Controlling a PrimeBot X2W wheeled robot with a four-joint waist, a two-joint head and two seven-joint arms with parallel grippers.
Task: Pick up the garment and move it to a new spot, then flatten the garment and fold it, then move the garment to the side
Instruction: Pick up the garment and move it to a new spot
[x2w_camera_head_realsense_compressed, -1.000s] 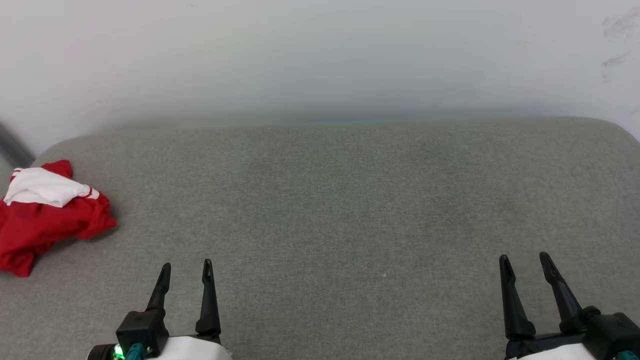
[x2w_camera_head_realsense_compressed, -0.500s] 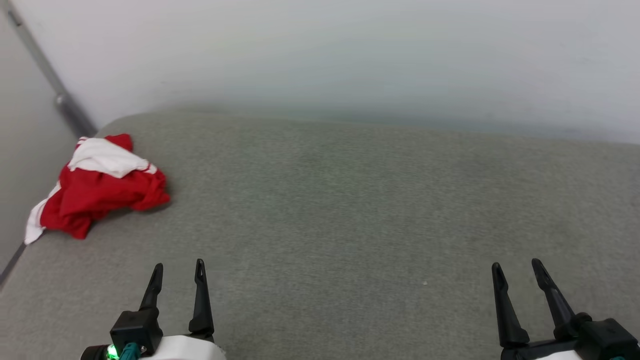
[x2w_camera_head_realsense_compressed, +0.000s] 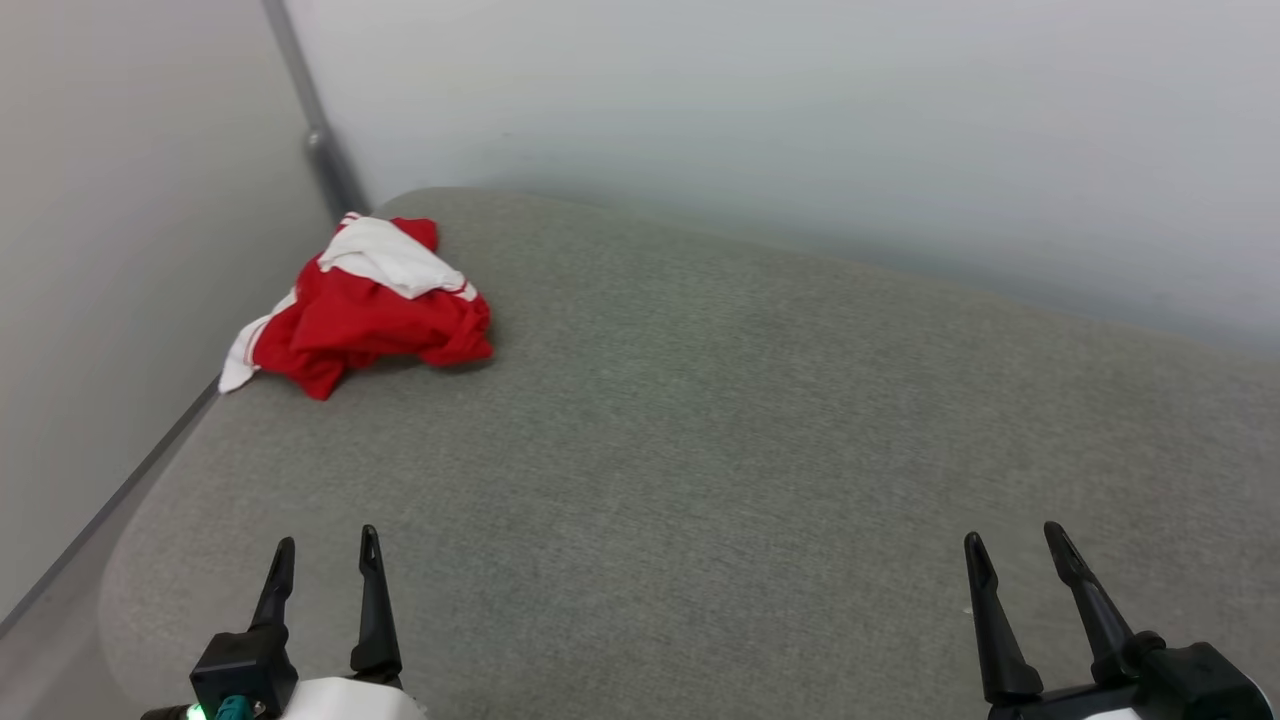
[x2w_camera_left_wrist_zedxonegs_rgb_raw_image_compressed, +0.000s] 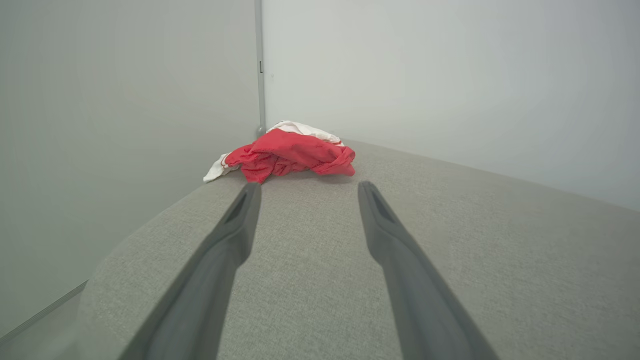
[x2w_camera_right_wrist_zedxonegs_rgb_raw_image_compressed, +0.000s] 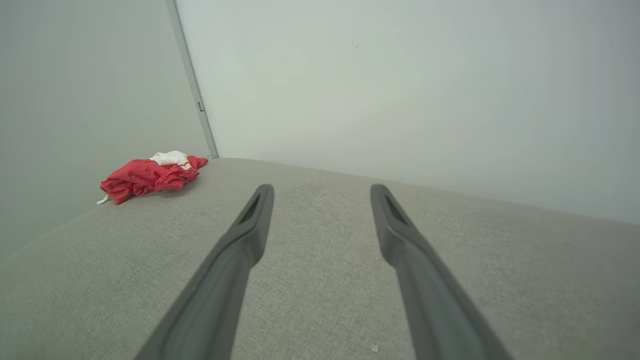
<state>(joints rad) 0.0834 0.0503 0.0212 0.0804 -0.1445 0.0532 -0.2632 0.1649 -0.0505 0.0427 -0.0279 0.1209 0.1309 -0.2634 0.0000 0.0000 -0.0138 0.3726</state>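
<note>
Two grippers, left gripper (x2w_camera_head_realsense_compressed: 327, 545) and right gripper (x2w_camera_head_realsense_compressed: 1013, 541), both spread wide and empty; crumpled garment (x2w_camera_head_realsense_compressed: 365, 305) at grey cushion's (x2w_camera_head_realsense_compressed: 720, 440) far left corner, well apart from both

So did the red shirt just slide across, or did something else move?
The shirt didn't move. The robot's whole body turned left, so the whole picture slid right and more of the wall corner came into view. Nothing was grabbed or let go. The shirt stayed crumpled on the cushion, far left, and the left gripper and right gripper stayed open and empty.
</note>
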